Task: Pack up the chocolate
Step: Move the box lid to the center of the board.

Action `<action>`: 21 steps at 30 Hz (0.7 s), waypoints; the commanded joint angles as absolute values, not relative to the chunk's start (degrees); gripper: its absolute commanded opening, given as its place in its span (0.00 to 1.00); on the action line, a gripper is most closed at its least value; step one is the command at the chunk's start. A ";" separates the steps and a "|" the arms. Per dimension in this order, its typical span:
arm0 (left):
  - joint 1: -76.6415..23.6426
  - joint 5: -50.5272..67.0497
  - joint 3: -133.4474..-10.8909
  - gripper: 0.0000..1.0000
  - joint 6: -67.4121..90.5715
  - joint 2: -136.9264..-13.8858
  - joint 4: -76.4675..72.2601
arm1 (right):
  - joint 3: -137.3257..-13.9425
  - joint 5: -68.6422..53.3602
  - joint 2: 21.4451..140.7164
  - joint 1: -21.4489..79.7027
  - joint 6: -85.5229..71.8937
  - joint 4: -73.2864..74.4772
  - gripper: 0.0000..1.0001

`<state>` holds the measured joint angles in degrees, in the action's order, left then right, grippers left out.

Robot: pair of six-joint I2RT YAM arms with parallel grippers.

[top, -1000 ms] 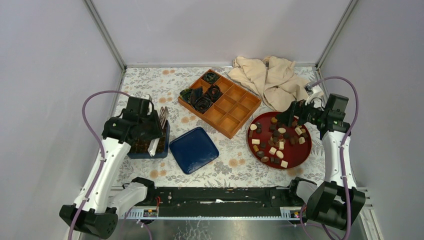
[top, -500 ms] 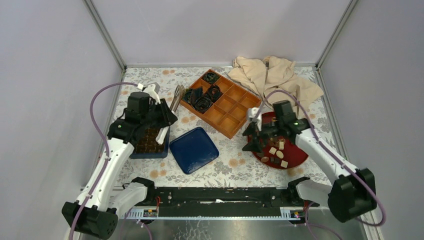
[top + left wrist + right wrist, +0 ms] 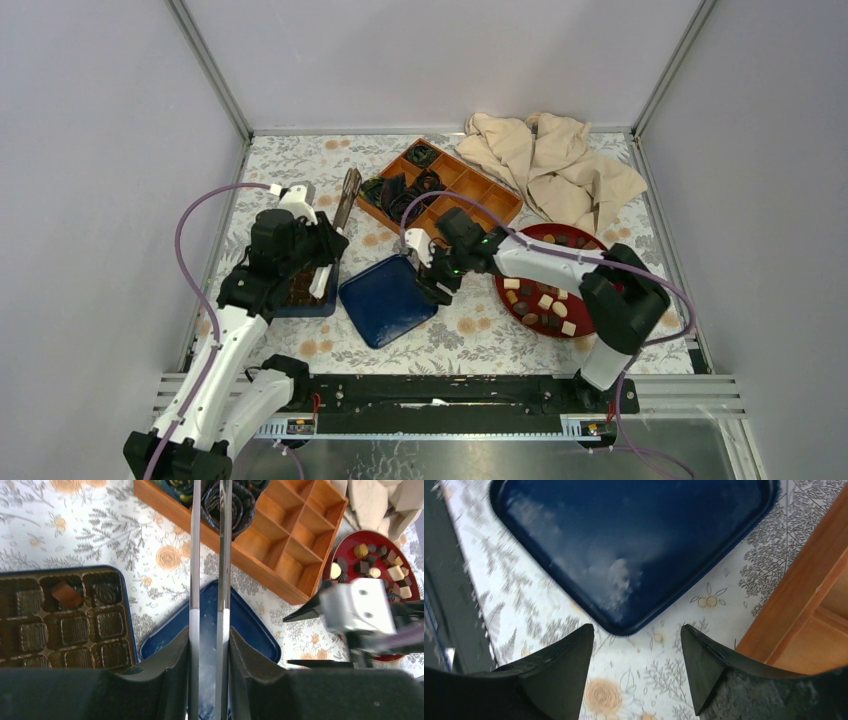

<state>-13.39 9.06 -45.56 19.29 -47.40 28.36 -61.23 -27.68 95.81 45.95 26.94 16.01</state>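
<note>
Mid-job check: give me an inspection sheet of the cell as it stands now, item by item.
Surface: floral tablecloth, lying flat.
Job's things: chocolate mostly on the red plate; two pieces sit in the blue tray; its other cells in view look empty.
Clutter: wooden box with black paper cups; blue lid between tray and plate; beige cloth at the far right.
Grippers: left gripper shut on tweezers pointing toward the wooden box; right gripper open, empty, above the blue lid's corner.
Cables: left arm's purple cable loops beside the arm; right arm's purple cable arcs over the wooden box.
Surroundings: grey walls, metal frame posts; black beam and metal rail along the front edge.
</note>
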 commanded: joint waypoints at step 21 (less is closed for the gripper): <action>-12.56 8.66 -44.06 0.35 17.92 -44.00 18.60 | -74.29 2.63 113.36 51.02 17.41 15.91 0.21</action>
